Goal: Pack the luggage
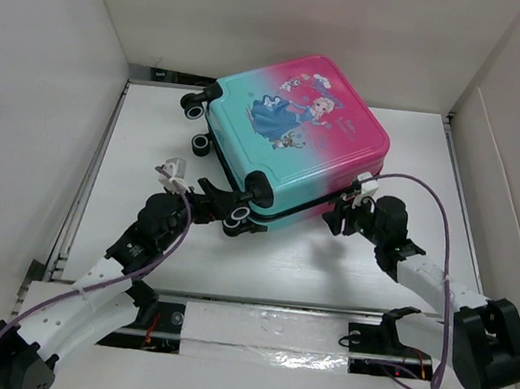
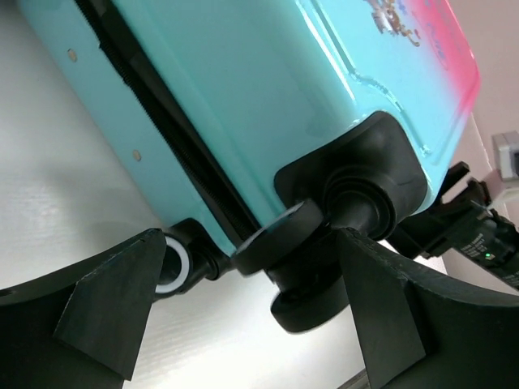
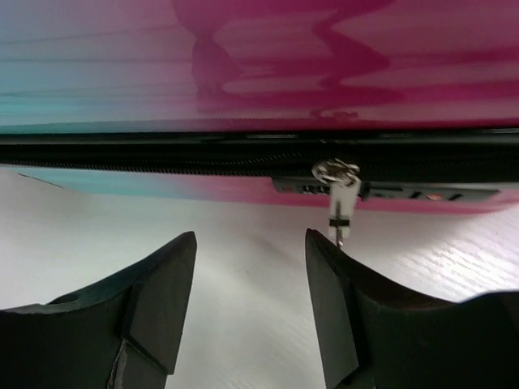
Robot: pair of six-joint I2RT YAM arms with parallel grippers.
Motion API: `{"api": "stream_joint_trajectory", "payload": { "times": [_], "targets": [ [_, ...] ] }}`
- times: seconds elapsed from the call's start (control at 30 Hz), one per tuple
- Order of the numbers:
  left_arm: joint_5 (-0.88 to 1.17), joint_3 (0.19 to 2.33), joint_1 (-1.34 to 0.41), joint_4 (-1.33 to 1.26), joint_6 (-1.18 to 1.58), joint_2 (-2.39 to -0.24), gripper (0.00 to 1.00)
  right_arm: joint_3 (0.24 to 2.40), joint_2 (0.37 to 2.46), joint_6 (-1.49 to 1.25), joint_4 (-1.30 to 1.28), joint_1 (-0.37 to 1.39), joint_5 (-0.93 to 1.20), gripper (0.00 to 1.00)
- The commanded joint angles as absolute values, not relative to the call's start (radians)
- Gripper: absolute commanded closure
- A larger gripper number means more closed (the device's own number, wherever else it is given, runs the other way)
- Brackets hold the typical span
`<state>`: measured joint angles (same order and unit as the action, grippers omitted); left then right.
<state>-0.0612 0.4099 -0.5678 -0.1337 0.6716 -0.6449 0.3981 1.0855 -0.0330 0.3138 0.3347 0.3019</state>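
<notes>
The luggage point(image 1: 296, 128), a pink-to-teal hard-shell suitcase with a princess print, lies flat and closed on the white table. My left gripper point(image 1: 218, 205) is open at its near-left corner. In the left wrist view the gripper point(image 2: 250, 243) has a black corner wheel point(image 2: 304, 267) between its spread fingers, close to the right finger point(image 2: 381, 308) and apart from the left one. My right gripper point(image 1: 340, 213) is open and empty at the suitcase's near side. In the right wrist view the gripper point(image 3: 251, 239) faces the black zipper line, and the silver zipper pull point(image 3: 340, 198) hangs just above its right fingertip.
White walls enclose the table on the left, back and right. A metal rail point(image 1: 81, 202) runs along the left edge. A second wheel with a white rim point(image 2: 172, 263) sits beside my left finger. Two more wheels point(image 1: 197, 112) stick out at the suitcase's far-left corner.
</notes>
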Motion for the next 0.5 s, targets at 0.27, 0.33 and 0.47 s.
{"api": "stream_joint_trajectory", "payload": {
  "times": [0.27,0.33,0.47],
  "targets": [
    [-0.006,0.425,-0.574,-0.223,0.63,-0.686,0.19,0.462,1.143,0.014,0.405,0.324,0.292,0.49],
    [-0.06,0.436,-0.574,-0.177,0.634,-0.626,0.19,0.462,1.118,0.003,0.35,0.324,0.256,0.46],
    [-0.101,0.428,-0.574,-0.092,0.656,-0.522,0.18,0.397,1.03,-0.043,0.298,0.324,0.308,0.43]
  ]
}}
